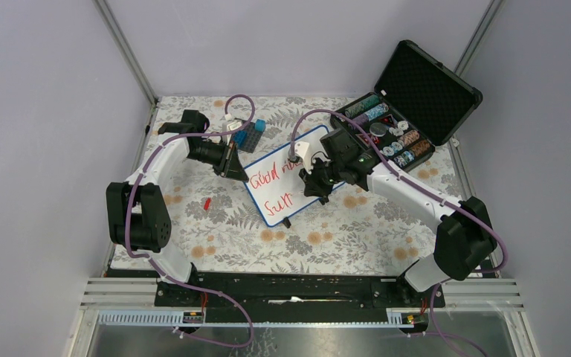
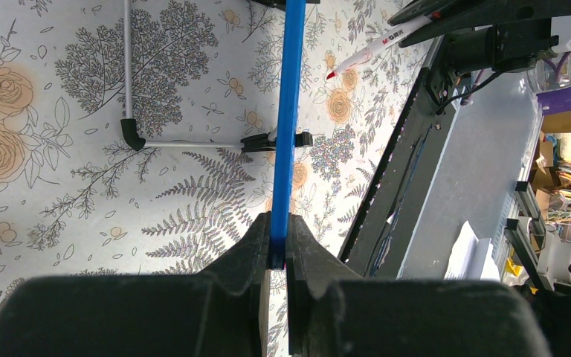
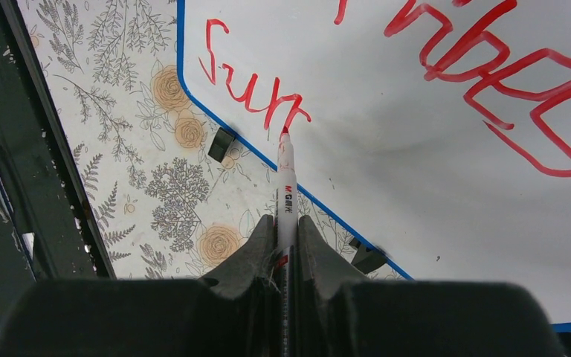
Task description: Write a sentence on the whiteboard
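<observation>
Whiteboard [image 1: 291, 187] sits dead centre of the top view on the floral table [image 1: 327, 238], turned at an angle. At its left edge, the left gripper [image 2: 279, 256] is clamped tight on the blue rim. The red sentence [image 3: 256, 97] reads roughly "Good vibes" up top and "Surr" under it. The right gripper [image 3: 286, 230] is pinched around a marker [image 3: 285, 178], with the tip touching the board just after the last r. An open black case [image 1: 427, 89] of chips sits upper right.
</observation>
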{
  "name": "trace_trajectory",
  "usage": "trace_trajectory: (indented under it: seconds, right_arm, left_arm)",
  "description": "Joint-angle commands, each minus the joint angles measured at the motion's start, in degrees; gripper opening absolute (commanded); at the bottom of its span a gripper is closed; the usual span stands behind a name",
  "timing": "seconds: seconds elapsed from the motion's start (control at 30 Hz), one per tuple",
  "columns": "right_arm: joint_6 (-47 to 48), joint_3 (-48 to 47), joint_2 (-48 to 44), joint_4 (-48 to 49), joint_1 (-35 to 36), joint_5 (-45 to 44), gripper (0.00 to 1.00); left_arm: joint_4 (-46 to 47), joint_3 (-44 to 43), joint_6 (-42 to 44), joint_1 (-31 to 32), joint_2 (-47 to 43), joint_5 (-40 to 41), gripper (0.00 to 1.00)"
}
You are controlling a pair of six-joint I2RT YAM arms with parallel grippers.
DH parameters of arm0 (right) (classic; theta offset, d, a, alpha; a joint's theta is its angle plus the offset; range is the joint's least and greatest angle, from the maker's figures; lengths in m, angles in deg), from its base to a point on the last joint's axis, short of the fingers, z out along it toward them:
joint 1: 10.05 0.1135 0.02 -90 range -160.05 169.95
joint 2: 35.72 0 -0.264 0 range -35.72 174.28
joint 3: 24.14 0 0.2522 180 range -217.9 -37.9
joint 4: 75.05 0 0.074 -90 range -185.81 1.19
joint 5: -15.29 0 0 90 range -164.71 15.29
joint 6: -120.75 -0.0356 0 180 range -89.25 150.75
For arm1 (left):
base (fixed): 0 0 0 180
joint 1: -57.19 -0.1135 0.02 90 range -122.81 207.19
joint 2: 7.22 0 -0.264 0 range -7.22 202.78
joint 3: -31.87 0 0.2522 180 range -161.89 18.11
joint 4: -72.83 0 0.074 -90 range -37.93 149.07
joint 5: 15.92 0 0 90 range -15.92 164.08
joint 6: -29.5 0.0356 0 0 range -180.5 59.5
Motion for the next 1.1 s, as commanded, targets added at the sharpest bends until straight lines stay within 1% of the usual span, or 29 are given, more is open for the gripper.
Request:
trace_trajectory:
  seconds: [0.0, 0.5, 1.07]
  right_arm:
    - [0.5, -1.6, -0.9, 1.1, -0.5, -0.2, 0.00]
    - [-0.2, -1.4, 0.7, 2.8, -1.0, 0.2, 0.00]
    - [0.2, 0.3, 1.5, 3.9, -1.0, -4.2, 0.00]
  left_arm:
    - [0.7, -0.2, 0.4, 1.1, -0.1, 0.9, 0.00]
    - [0.7, 0.6, 0.8, 1.5, -0.6, 1.9, 0.00]
    - [0.7, 0.6, 0.9, 1.6, -0.4, 2.0, 0.00]
